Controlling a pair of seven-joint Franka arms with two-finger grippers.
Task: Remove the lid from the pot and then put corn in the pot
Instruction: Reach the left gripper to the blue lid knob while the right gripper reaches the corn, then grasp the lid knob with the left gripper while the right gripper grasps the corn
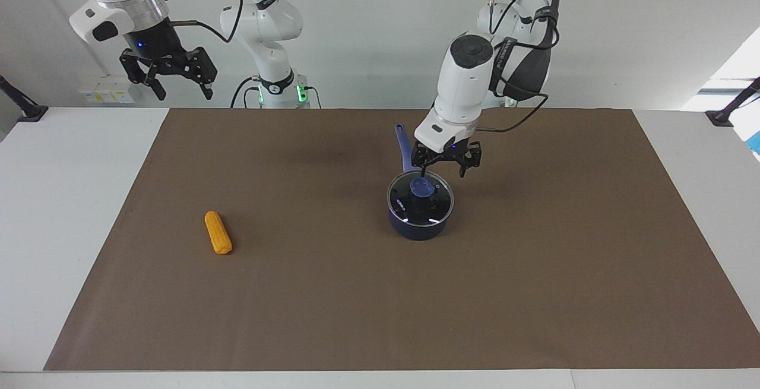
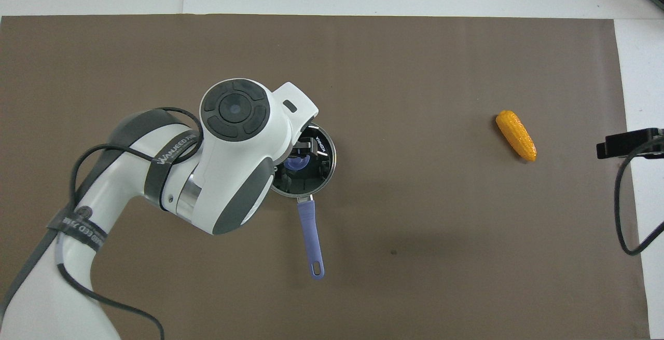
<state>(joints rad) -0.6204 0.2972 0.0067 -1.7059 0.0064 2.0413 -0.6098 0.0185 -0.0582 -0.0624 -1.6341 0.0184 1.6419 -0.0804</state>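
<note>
The navy pot (image 1: pixel 415 230) stands mid-table with its glass lid (image 1: pixel 437 204) on it, and its long blue handle (image 1: pixel 404 146) points toward the robots. My left gripper (image 1: pixel 442 173) hangs open just above the lid, one finger close over the blue knob (image 1: pixel 423 187), with nothing between its fingers. In the overhead view the left arm covers much of the lid (image 2: pixel 319 166); part of the knob (image 2: pixel 299 162) shows. The corn (image 1: pixel 218 233) lies toward the right arm's end of the mat. My right gripper (image 1: pixel 183 88) is open, high over the table's edge by its base.
A brown mat (image 1: pixel 356 306) covers most of the white table (image 1: pixel 71 199). A black clamp (image 1: pixel 24 107) stands at the right arm's end, and another clamp (image 1: pixel 733 107) at the left arm's end. The corn (image 2: pixel 515 135) is well apart from the pot handle (image 2: pixel 310 236).
</note>
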